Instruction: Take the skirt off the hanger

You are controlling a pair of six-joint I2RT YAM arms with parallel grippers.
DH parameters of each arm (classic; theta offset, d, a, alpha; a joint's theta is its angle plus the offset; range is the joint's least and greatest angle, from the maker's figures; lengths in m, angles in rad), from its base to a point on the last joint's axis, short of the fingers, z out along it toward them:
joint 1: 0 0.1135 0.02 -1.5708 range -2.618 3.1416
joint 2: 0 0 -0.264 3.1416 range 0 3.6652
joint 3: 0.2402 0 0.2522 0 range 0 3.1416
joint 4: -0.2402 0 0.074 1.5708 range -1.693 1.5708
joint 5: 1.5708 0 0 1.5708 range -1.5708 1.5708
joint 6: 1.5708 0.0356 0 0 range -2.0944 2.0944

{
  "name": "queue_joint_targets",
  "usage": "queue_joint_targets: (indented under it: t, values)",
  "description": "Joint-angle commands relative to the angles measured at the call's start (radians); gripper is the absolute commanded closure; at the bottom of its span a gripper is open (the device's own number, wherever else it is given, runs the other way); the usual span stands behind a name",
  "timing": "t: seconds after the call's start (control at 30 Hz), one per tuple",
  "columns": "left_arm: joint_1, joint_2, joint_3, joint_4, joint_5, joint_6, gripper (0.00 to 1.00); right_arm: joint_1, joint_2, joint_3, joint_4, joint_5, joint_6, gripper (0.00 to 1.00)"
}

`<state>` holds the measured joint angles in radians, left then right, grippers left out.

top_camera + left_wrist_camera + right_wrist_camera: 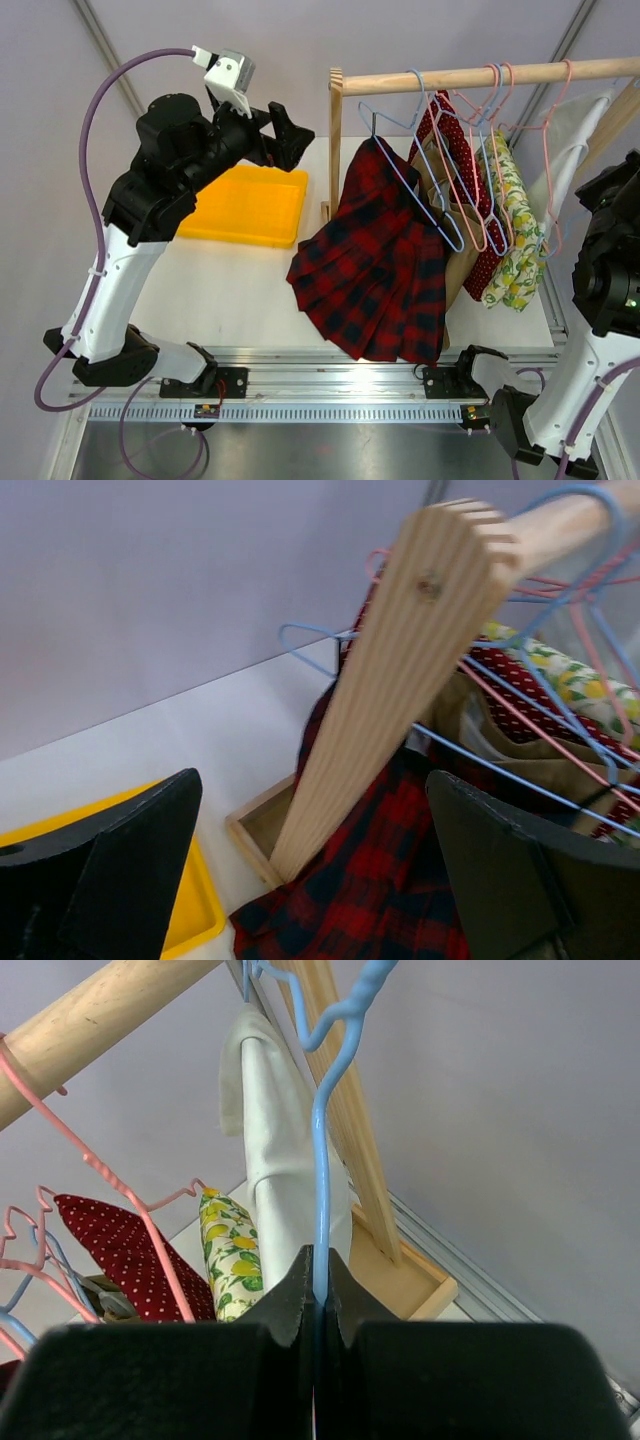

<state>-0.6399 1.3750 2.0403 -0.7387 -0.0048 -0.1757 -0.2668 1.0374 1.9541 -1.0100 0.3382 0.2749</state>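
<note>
The tartan skirt (375, 260) hangs at the left end of the wooden rack, its hem spread on the table; it also shows in the left wrist view (380, 880). A pale-blue hanger (420, 105) hooks over the rod above it. My left gripper (290, 135) is open and empty, raised beside the rack's left post (400, 680), which stands ahead of its jaws (312, 780). My right gripper (320, 1265) is shut on a pale-blue hanger wire (322, 1160) at the rack's right end, next to a white garment (280, 1160). Its fingers are hidden in the top view.
A yellow tray (245, 205) lies left of the rack. The wooden rod (480, 75) carries pink hangers (545, 130), a red dotted garment (460, 150) and a lemon-print garment (515, 230). My right arm (610, 250) stands at the right edge.
</note>
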Motion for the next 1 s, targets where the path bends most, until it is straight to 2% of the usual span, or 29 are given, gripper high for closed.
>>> queue_joint_targets:
  t: [0.0,0.13,0.2,0.3,0.5,0.63,0.73,0.8,0.83,0.87,0.93,0.97]
  values:
    - [-0.024,-0.005,0.046,0.042,0.239,-0.002,0.01,-0.009,-0.072,0.040,0.054,0.042,0.037,1.00]
    - [-0.064,-0.017,-0.014,0.142,0.388,-0.028,0.01,-0.009,-0.132,0.048,0.059,0.016,0.056,1.00]
    - [-0.101,-0.016,-0.040,0.179,0.439,-0.024,0.01,-0.008,-0.164,0.064,0.057,-0.043,0.082,1.00]
    - [-0.159,-0.005,-0.048,0.206,0.463,-0.012,0.01,-0.008,-0.174,0.123,0.021,-0.128,0.128,1.00]
    - [-0.231,-0.010,-0.121,0.338,0.453,-0.025,0.01,0.014,-0.218,0.125,-0.003,-0.263,0.219,1.00]
    - [-0.241,-0.020,-0.179,0.375,0.417,-0.038,0.01,0.040,-0.227,0.134,-0.002,-0.232,0.210,1.00]
    - [-0.244,-0.042,-0.236,0.409,0.411,-0.039,0.01,0.066,-0.218,0.149,0.031,-0.272,0.199,1.00]
    - [-0.245,-0.066,-0.293,0.450,0.411,-0.041,0.01,0.069,-0.200,0.179,0.060,-0.397,0.219,1.00]
    - [-0.245,-0.076,-0.311,0.462,0.410,-0.041,0.01,0.069,-0.192,0.187,0.095,-0.527,0.230,1.00]
    - [-0.245,-0.082,-0.334,0.473,0.402,-0.041,0.01,0.069,-0.175,0.196,0.115,-0.591,0.254,1.00]
    - [-0.245,-0.090,-0.351,0.498,0.397,-0.036,0.01,0.069,-0.162,0.206,0.140,-0.674,0.277,1.00]
    - [-0.245,-0.090,-0.357,0.502,0.394,-0.035,0.01,0.069,-0.139,0.219,0.104,-0.641,0.268,1.00]
